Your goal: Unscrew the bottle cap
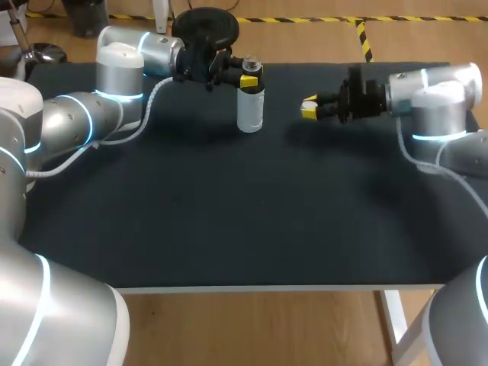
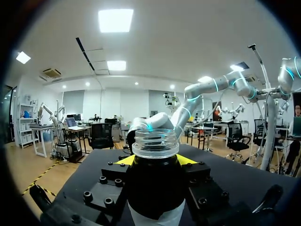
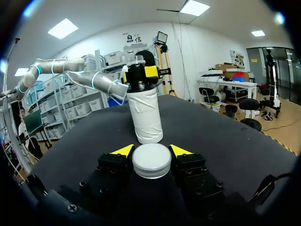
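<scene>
While the left claw (image 1: 248, 79) clamps the bottle (image 1: 250, 113) by its neck to steady it upright on the table (image 1: 229, 213), the right claw (image 1: 309, 110) grips the freed cap (image 3: 151, 160) well apart

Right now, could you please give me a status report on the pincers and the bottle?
Left pincer shut on bottle neck, bottle upright on table. Right pincer shut on cap, cap off and apart from bottle. Mouth open.
</scene>
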### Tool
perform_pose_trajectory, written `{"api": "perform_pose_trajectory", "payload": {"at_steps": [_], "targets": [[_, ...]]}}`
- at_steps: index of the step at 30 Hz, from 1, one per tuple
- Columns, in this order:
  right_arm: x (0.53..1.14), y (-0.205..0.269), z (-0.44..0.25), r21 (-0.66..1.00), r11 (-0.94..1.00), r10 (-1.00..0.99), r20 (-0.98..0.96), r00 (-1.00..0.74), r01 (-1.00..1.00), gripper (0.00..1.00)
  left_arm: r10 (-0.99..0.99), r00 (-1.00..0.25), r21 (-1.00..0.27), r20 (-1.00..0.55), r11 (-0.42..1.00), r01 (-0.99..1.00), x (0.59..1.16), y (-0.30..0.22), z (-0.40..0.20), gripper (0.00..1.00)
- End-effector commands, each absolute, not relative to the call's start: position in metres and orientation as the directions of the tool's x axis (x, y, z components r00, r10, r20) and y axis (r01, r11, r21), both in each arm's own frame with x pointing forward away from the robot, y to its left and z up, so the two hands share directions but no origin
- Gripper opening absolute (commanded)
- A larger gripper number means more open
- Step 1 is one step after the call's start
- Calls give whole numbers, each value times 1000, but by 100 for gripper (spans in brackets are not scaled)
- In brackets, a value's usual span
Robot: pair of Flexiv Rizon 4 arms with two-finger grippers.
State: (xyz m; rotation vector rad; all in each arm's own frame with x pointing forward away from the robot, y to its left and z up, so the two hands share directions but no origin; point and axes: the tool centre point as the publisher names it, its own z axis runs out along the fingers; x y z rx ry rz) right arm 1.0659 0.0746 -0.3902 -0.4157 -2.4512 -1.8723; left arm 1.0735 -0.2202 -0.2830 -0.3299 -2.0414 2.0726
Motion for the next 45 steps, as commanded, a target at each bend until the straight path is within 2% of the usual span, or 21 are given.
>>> {"api": "perform_pose_trajectory", "payload": {"at_steps": [1, 6, 7, 8, 9, 10, 25, 26, 27, 28, 29, 45], "targets": [[1061, 77, -393, 943, 239, 349, 140, -927, 232, 0, 432, -902, -1000, -12, -22, 3, 1081, -221, -286, 0], [1059, 76, -394, 940, 242, 356, 146, -923, 242, 0, 432, -902, -1000, -12, -22, 3, 1081, -221, -286, 0], [1059, 76, -394, 939, 240, 358, 150, -921, 247, 13, 432, -902, -1000, -12, -22, 3, 1081, -221, -286, 0], [1058, 76, -394, 939, 239, 359, 152, -921, 248, 40, 432, -902, -1000, -12, -22, 3, 1081, -221, -286, 0], [1058, 76, -394, 939, 239, 359, 152, -921, 249, 93, 432, -902, -1000, -12, -22, 3, 1081, -221, -286, 0], [1057, 77, -394, 938, 236, 363, 156, -919, 252, 100, 432, -902, -1000, -12, -22, 3, 1081, -221, -286, 0], [1055, 81, -380, 947, 186, 364, 182, -914, 262, 100, 432, -902, -1000, -12, -22, 3, 1081, -221, -286, 0], [1055, 81, -380, 947, 186, 364, 182, -914, 262, 100, 432, -902, -1000, -12, -22, 3, 1081, -221, -286, 15], [1055, 81, -380, 947, 186, 364, 182, -914, 262, 100, 432, -902, -1000, -12, -22, 3, 1081, -221, -286, 48], [1055, 81, -380, 947, 186, 364, 182, -914, 262, 100, 432, -902, -1000, -12, -22, 3, 1081, -221, -286, 90], [1055, 81, -380, 947, 186, 364, 182, -914, 262, 100, 432, -902, -1000, -12, -22, 3, 1081, -221, -286, 100], [1055, 81, -380, 947, 186, 364, 182, -914, 262, 100, 432, -902, -1000, -12, -22, 3, 1081, -221, -286, 100]]}}
